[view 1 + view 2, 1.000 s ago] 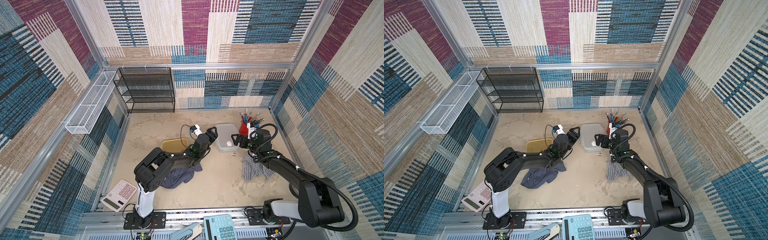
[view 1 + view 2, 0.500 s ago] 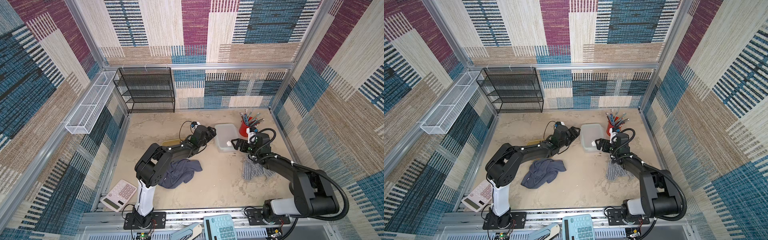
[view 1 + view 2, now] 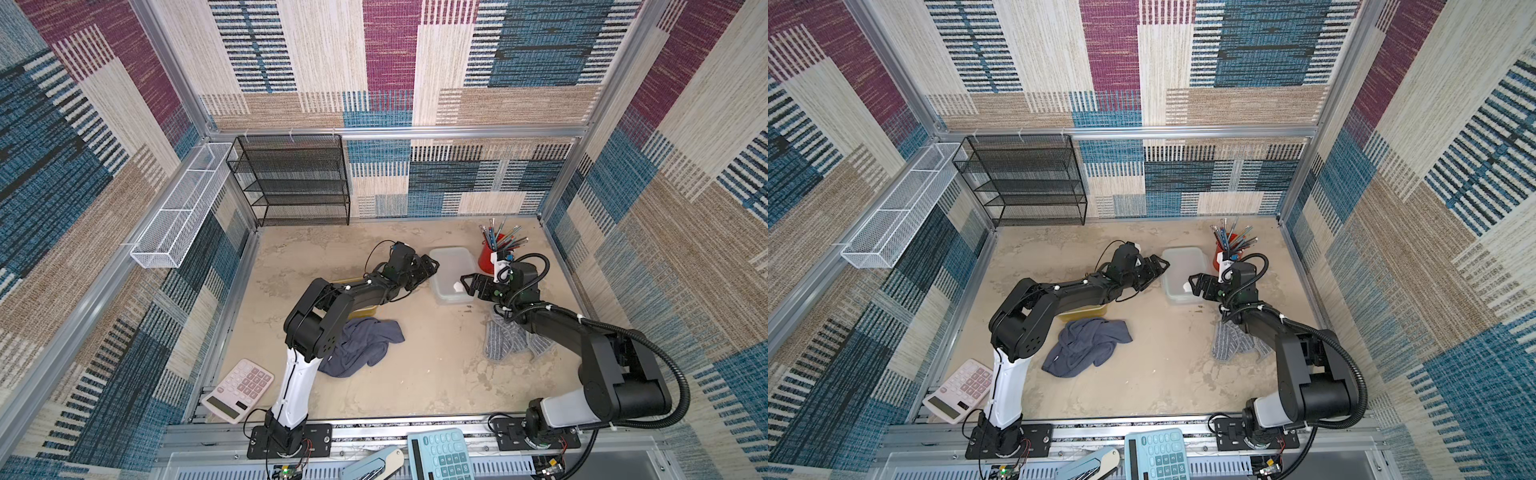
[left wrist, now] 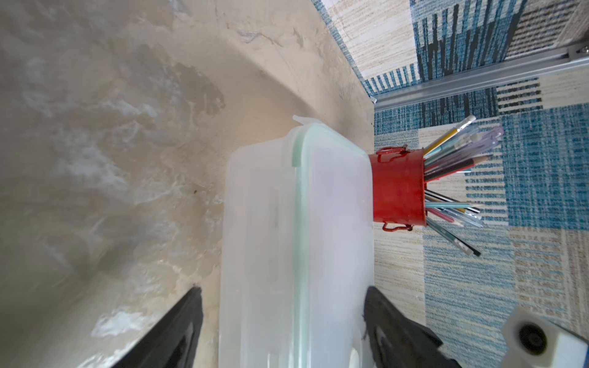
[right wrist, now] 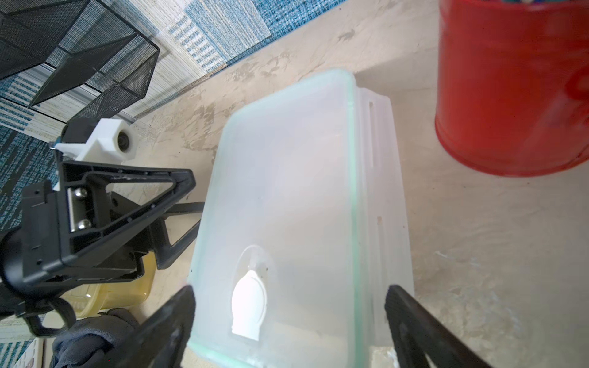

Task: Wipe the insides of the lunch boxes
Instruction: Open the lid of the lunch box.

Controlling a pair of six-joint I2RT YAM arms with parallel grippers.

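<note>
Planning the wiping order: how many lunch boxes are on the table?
2. The clear frosted lunch box sits beside the red pencil cup; the amber lunch box lies mostly hidden under the left arm.

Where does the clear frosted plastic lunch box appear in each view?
Top view: clear frosted lunch box on the floor, right of centre.
Top view: same spot.
Left wrist: lower centre.
Right wrist: centre.
Landmark: red metal pencil cup beside it, in all views.

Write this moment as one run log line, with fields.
phase: at clear lunch box, lid on | left gripper: open, fingers astride box | right gripper: open, fingers astride box | blue cloth: unheld
</note>
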